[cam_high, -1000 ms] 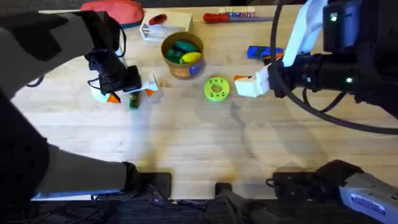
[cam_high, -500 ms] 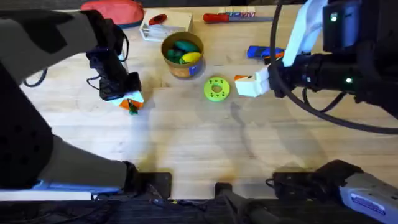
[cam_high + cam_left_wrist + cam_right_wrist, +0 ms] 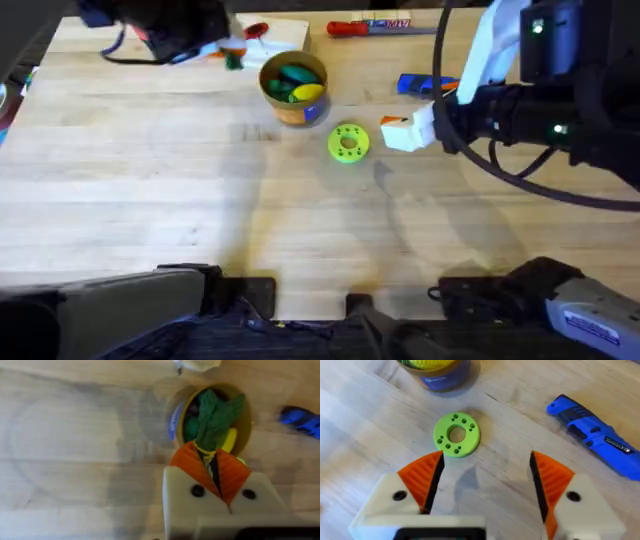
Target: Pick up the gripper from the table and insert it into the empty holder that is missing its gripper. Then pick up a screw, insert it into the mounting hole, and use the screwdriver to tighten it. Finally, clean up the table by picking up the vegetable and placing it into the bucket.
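Left tool [image 3: 214, 467] carried vegetable [image 3: 216, 417] over bucket [image 3: 293, 87].

Overhead looks down and forward across the table [image 3: 300, 220]; both wrist views sit close above it, sharing the bucket [image 3: 293, 88].
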Tool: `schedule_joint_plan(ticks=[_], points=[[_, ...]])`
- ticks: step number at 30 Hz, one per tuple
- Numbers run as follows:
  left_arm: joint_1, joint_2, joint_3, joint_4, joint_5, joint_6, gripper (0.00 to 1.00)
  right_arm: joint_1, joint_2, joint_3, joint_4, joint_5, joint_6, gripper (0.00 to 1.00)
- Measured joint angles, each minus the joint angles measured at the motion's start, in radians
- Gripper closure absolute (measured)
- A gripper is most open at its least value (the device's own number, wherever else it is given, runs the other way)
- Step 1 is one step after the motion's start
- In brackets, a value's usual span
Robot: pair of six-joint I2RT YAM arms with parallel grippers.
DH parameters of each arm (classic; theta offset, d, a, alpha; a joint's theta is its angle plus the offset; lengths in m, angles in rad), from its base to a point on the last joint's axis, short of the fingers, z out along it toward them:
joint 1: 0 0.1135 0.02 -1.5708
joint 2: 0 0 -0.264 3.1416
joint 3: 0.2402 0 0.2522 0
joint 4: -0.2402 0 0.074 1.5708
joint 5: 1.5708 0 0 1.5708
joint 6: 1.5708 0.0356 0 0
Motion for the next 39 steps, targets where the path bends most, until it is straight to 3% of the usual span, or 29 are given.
schedule_joint_plan(ticks=[5,9,12,15,16,17,21,25,29,34,39], points=[[-0.102,0.075,0.000,0.143,0.047,-0.023,0.977,0.000,0.000,0.000,0.000,0.003,0.000,0.010],[-0.160,0.162,0.000,0.163,0.060,-0.029,0.967,0.000,0.000,0.000,-0.001,0.003,0.000,0.010],[-0.171,0.225,0.000,0.152,0.061,-0.032,0.611,0.000,0.000,0.000,-0.001,0.003,0.000,0.010],[-0.167,0.260,-0.001,0.146,0.061,-0.033,0.162,0.000,0.000,0.000,-0.001,0.003,0.000,0.010],[-0.165,0.265,-0.002,0.145,0.061,-0.037,0.060,0.000,0.000,0.000,-0.001,0.003,0.000,0.010],[-0.164,0.266,-0.002,0.145,0.060,-0.037,0.028,0.000,0.000,0.000,-0.001,0.003,0.000,0.010],[-0.164,0.250,0.002,0.115,0.060,-0.025,0.017,0.000,0.000,0.000,-0.020,0.003,0.000,0.010],[-0.165,0.206,0.043,0.008,0.060,0.047,0.015,0.000,0.000,0.002,-0.060,0.003,0.015,0.010],[-0.171,0.108,0.113,-0.144,0.060,0.208,0.015,0.000,0.000,0.039,-0.191,0.003,0.026,0.010],[-0.175,-0.062,0.145,-0.365,0.060,0.424,0.014,0.000,0.000,0.169,-0.386,0.003,0.037,0.010],[-0.175,-0.174,0.146,-0.509,0.060,0.515,0.015,0.000,-0.003,0.285,-0.508,0.002,0.037,0.009]])
